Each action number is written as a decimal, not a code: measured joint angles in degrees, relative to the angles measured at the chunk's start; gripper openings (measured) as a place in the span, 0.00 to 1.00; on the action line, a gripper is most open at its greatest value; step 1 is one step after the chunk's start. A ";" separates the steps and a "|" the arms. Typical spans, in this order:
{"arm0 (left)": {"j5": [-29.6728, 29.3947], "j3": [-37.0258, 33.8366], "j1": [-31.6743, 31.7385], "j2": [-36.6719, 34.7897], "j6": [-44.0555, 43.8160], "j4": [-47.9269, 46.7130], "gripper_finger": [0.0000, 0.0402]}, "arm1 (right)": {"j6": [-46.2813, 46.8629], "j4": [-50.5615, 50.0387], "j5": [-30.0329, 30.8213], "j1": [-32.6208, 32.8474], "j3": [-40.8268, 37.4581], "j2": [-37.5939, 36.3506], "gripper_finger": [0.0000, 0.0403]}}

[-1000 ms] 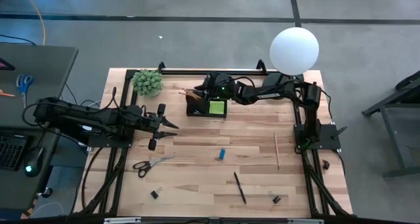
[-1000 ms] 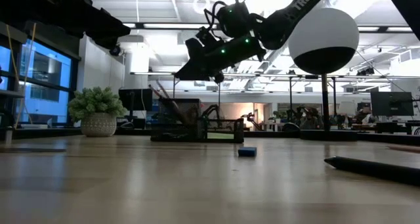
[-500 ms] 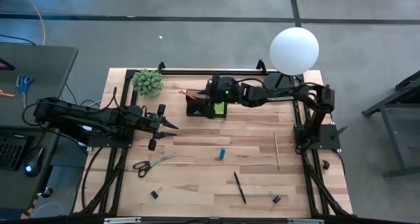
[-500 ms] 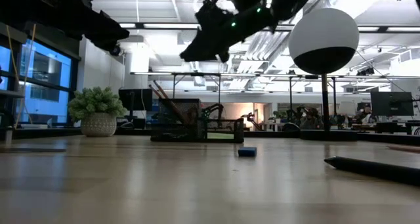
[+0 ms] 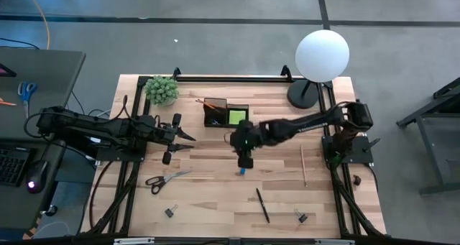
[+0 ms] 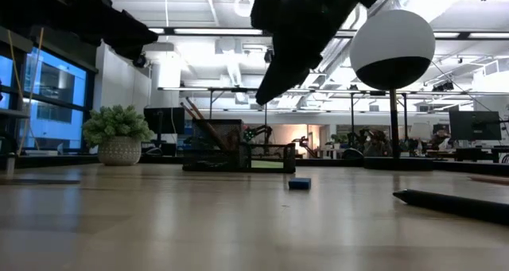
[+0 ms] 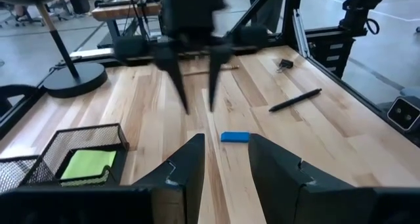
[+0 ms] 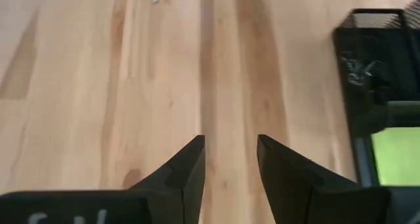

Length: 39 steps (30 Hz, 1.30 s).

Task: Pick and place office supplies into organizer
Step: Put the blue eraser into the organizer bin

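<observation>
Pens [image 5: 263, 205] one, binder clips [image 5: 171, 211] two, scissors [image 5: 163, 179] one

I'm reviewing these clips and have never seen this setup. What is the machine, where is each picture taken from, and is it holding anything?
Two dark robot arms work at a wooden table. One picture looks straight down, one sits at table height, and two ride on the wrists. The right gripper hangs open and empty above a small blue block. The left gripper waits open and empty at its side. The black organizer holds a green sticky pad. Scissors, a black pen, a pencil and two binder clips lie loose.
</observation>
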 joint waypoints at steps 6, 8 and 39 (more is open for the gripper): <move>0.00 0.00 0.00 0.00 0.00 0.29 0.26 | -0.16 0.03 3.55 3.41 -0.02 2.17 0.32; 0.00 0.00 0.02 0.00 -0.02 0.28 0.26 | -0.02 0.01 2.01 3.72 -0.02 3.10 0.32; -0.66 0.00 0.01 0.00 0.13 -0.09 0.26 | -19.26 -7.56 -5.00 6.09 0.04 11.32 0.52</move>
